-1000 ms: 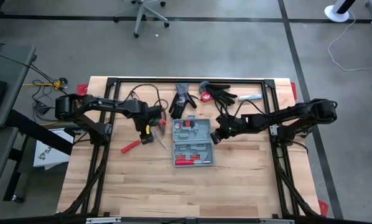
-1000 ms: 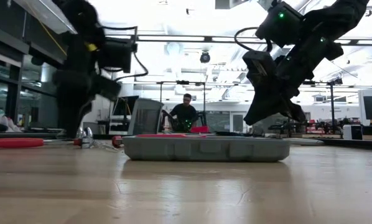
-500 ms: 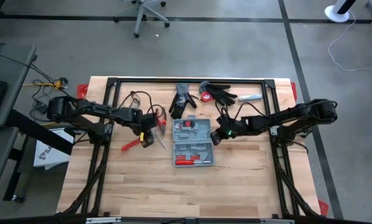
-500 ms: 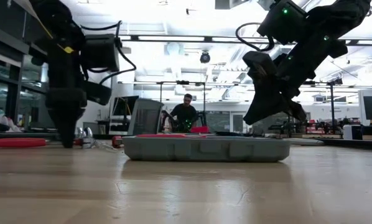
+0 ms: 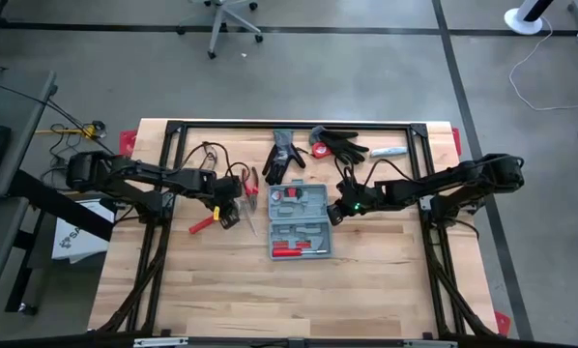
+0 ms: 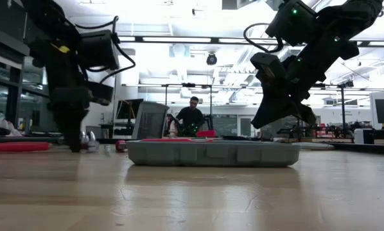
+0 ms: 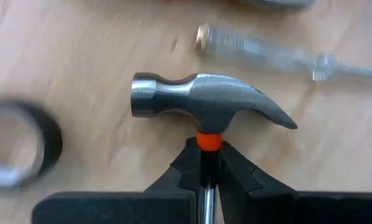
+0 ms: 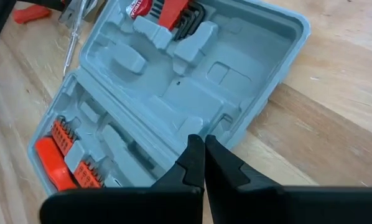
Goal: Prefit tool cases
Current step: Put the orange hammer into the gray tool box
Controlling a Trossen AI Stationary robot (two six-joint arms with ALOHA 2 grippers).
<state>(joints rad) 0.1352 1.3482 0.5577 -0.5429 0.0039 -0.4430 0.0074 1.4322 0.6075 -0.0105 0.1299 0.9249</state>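
We saw the open tool case (image 5: 300, 221) lying flat mid-worktop (image 5: 221, 290). The left pincer (image 7: 204, 163) had closed on the hammer (image 7: 208, 106) just under its head (a clear-handled screwdriver (image 7: 267, 50) lay near). The right pincer (image 8: 199, 155), closed and empty, hovered at the case's right edge.

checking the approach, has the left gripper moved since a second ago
Yes. In the high view the left gripper has turned a little in place over the red-handled tool, now shut on the hammer.
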